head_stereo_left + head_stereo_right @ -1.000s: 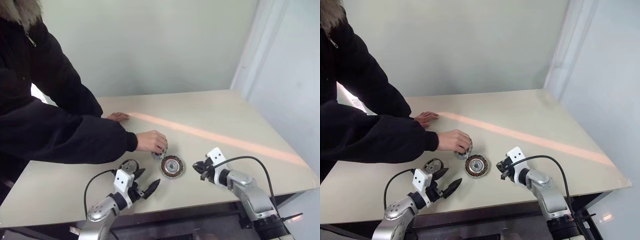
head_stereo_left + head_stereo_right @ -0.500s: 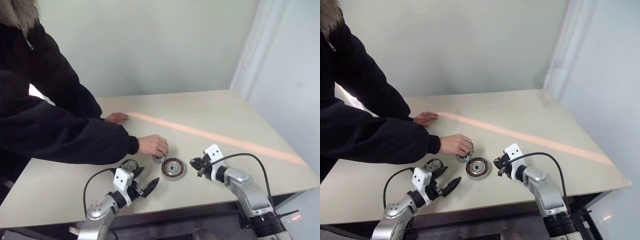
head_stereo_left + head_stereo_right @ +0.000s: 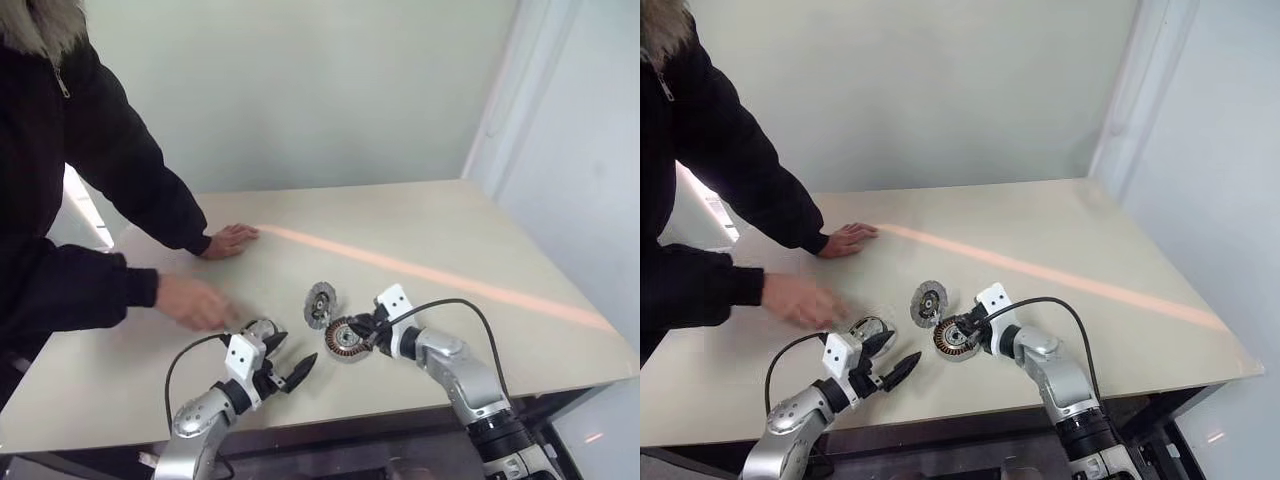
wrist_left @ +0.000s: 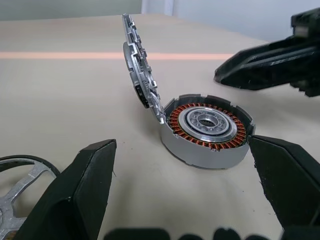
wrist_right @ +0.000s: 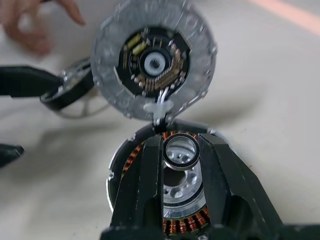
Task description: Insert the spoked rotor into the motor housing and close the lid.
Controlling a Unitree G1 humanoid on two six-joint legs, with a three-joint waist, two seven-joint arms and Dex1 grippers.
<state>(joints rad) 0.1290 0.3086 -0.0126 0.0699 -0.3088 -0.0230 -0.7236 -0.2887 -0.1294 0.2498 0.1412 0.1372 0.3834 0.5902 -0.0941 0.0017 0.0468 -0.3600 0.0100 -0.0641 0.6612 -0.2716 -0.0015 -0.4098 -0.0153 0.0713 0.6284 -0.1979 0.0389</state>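
The motor housing [image 4: 207,129] sat on the surface [image 3: 450,240] with its lid [image 4: 142,82] tilted up. The right gripper [image 5: 181,156] pinched a small ring [image 5: 180,151] between its fingers above it. The left gripper [image 3: 290,365] stood wide open beside the spoked rotor [image 4: 22,187].

A rectangular table [image 3: 430,225] with a pale beige top stands against a plain, light grey-green wall [image 3: 300,90]. A soft orange-pink band of light [image 3: 440,275] crosses the tabletop diagonally, from near its far left part toward the right edge. To the right, a white vertical frame or panel [image 3: 500,90] meets a pale blue-grey surface [image 3: 580,150] that runs alongside the table. At the far left, behind the table's edge, a bright patch of light [image 3: 85,205] shows.
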